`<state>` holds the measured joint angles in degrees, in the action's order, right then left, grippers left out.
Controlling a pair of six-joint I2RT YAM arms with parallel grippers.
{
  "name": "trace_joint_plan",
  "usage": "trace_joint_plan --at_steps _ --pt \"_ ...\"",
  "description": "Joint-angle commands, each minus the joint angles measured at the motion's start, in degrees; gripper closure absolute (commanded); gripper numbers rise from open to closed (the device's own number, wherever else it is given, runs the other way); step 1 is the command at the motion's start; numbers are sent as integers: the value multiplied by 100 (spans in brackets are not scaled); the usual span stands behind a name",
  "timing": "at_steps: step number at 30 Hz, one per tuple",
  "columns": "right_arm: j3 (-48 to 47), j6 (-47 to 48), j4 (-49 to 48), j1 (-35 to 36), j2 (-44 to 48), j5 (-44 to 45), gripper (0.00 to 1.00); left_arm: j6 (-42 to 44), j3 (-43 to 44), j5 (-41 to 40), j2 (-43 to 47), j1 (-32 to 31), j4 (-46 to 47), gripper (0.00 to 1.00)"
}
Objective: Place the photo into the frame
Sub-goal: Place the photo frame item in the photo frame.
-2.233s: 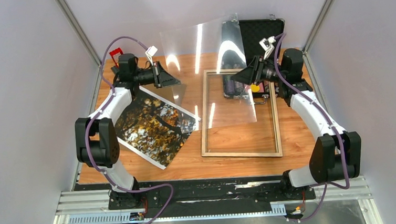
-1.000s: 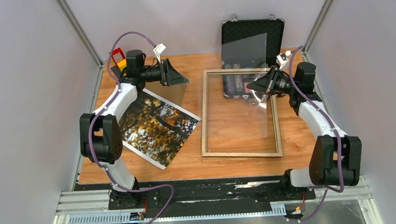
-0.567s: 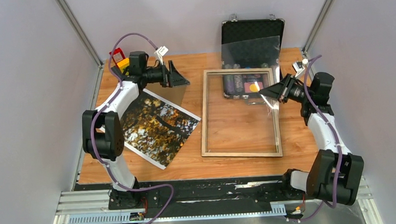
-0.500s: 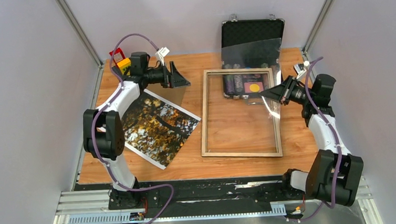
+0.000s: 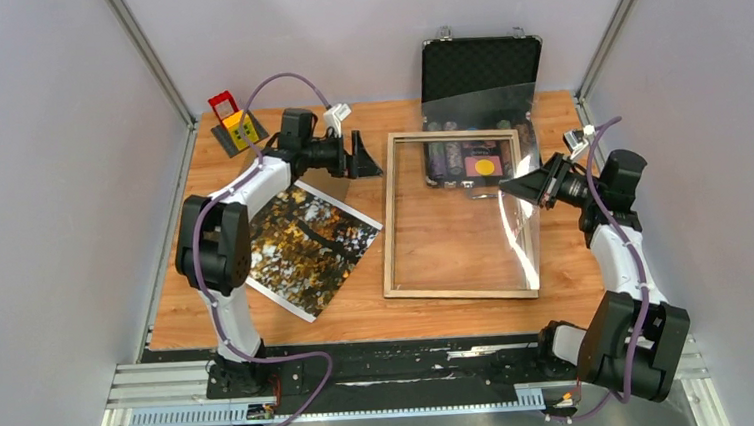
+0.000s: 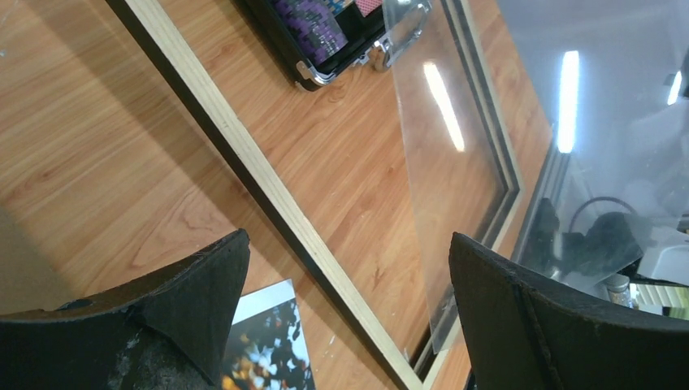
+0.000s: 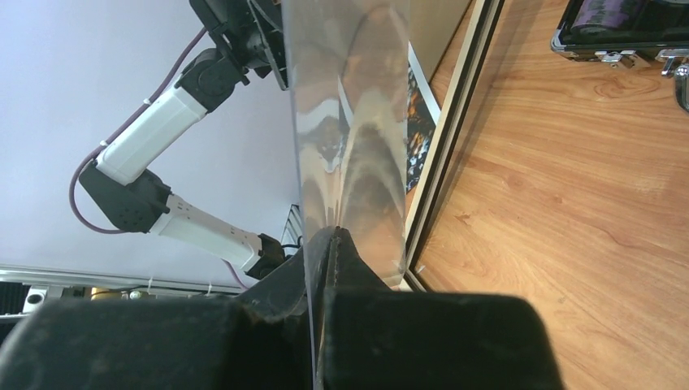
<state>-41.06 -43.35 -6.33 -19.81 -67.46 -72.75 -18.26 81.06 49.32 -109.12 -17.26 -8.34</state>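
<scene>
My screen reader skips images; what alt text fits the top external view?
The right claw pinches a clear sheet, held tilted over the right side of the pale wood frame. The left claw hangs open by the frame's far left corner; the tree photo lies left of the frame, an open chip case behind it.

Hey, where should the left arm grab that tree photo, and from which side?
Take the photo by its white border strip, the edge facing the frame, coming from the frame side with the open left pincer nearest it. The print lies flat on the table, so probably one finger must slide under that edge.
</scene>
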Motion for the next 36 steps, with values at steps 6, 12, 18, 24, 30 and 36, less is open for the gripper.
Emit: trace_joint_plan --at_steps 6,12,18,24,30,36 --pt "34 7 -484 -31 -235 -255 100 -303 74 -321 -413 -190 752 0" --pt "28 -81 -622 -17 -459 -288 100 -595 -11 -313 -749 -208 1108 0" --pt "45 -77 -741 8 -643 -301 100 -732 -302 -97 -937 -208 1394 1" --pt "4 -20 -782 54 -806 -323 100 -702 -477 -25 -972 -208 1390 10" --pt "-81 54 -713 72 -914 -358 100 -738 -509 84 -1087 -208 1417 31" --pt "-144 55 -677 113 -1000 -370 100 -862 -487 211 -1282 -289 1539 42"
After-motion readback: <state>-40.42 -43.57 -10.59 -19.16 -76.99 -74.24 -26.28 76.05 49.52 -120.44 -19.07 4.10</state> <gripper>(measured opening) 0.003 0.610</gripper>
